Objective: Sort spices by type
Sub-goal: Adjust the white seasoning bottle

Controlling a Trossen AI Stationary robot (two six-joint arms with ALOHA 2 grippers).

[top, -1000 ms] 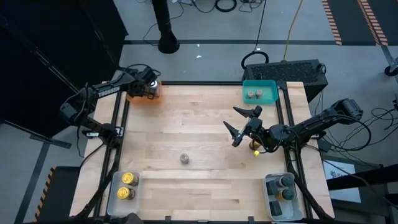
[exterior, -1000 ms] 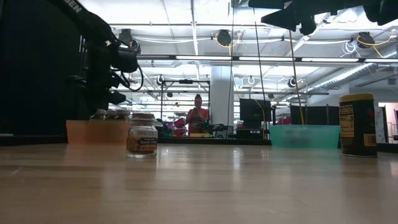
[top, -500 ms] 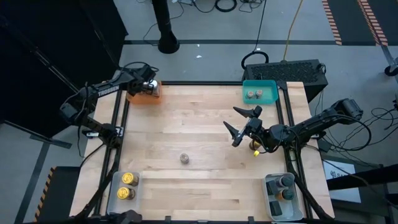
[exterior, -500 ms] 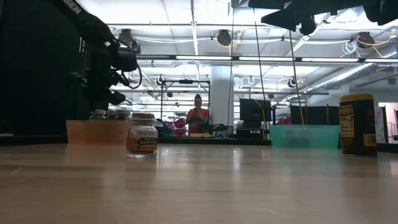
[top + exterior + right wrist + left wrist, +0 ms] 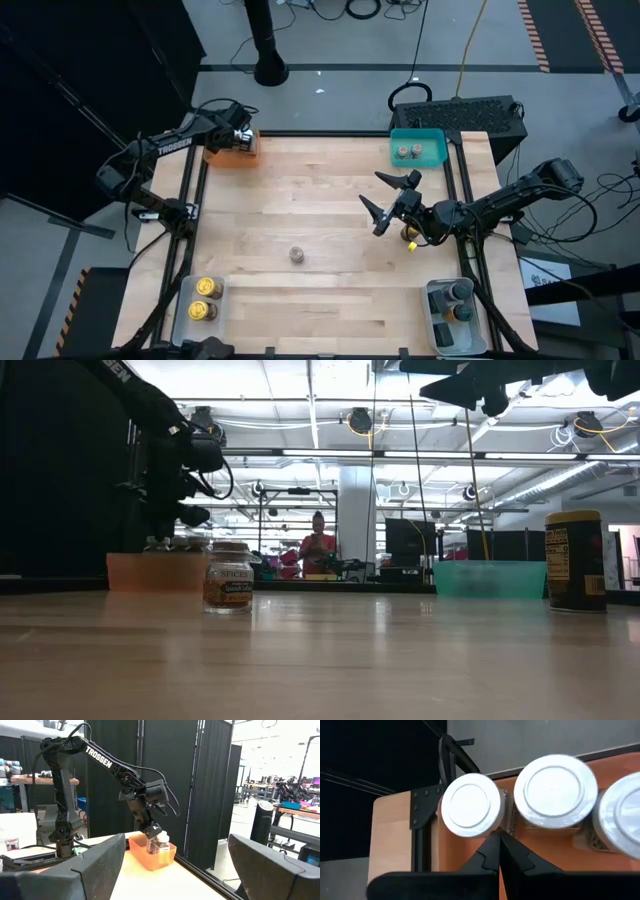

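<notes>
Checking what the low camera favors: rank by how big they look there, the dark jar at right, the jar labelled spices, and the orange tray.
1. Orange tray, widest
2. Dark jar, tallest, possibly just nearer the camera
3. Spices jar

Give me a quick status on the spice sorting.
Left end effector shut, empty, over orange tray. Right end effector open, hovering mid-table. One spice jar loose on table. Nothing in the way.

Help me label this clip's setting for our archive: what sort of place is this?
Probably a robotics lab or workshop in a large open industrial hall. Two dark arms work at a wooden table with sorting trays; black curtain partitions, exposed ceiling ducts and other workstations stand beyond, with a person far off.
</notes>
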